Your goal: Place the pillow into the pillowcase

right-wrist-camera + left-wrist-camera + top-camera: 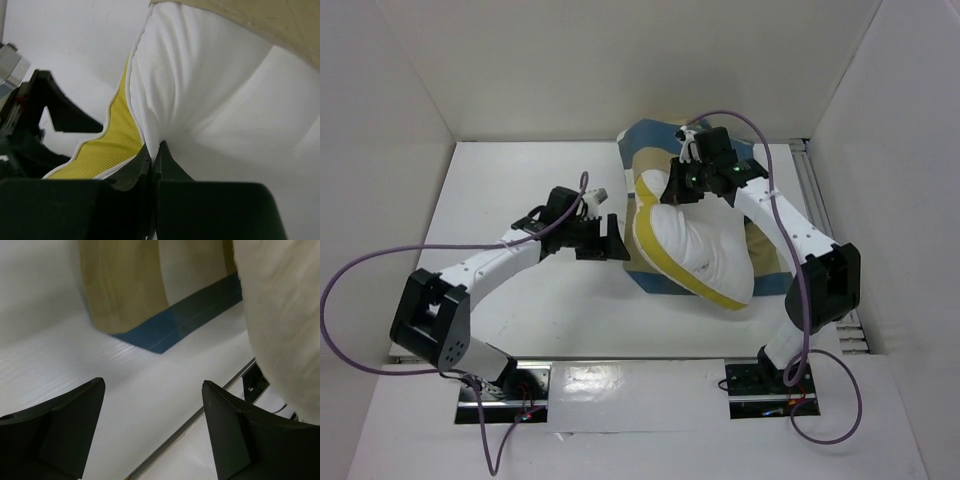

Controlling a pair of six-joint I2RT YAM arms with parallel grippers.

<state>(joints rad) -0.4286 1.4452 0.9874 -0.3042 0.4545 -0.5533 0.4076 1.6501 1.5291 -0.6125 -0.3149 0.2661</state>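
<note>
Right gripper (154,150) pinches a fold of the soft white quilted pillow (698,250), yellow-edged | pillow lies atop blue, tan and cream checked fabric pillowcase (650,150), far centre of white table (520,190) | left gripper (616,240) spread, empty, just left of it

Heads up, from the top camera you barely get the pillowcase (648,150). The pillow (695,250) and right arm (790,225) cover most of it, only strips at the edges peek out, and you can't tell where its opening is. The right gripper (672,186) has its tips sticking out left of its own body there.

In the left wrist view the pillow is a soft blur cut off on the right, the pillowcase is chopped at the top, and the left gripper (152,390) runs off the bottom.

In the right wrist view the pillow spills past the bottom and right edges, and the left gripper is just a dark blurry shape clipped on the left.
</note>
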